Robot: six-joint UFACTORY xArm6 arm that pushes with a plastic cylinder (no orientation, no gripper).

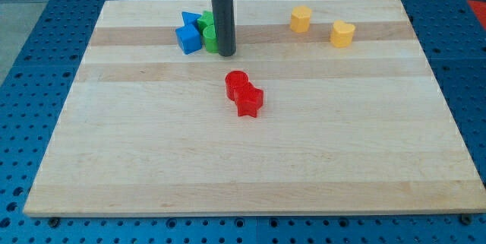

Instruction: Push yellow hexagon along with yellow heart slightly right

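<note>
The yellow hexagon sits near the view's top, right of centre. The yellow heart lies just to its lower right, a small gap between them. My rod comes down from the view's top; my tip rests on the board well to the left of both yellow blocks, right against the green blocks.
Two blue blocks and two green blocks cluster at the tip's left. A red cylinder and a red star touch each other near the board's middle. The wooden board lies on a blue perforated table.
</note>
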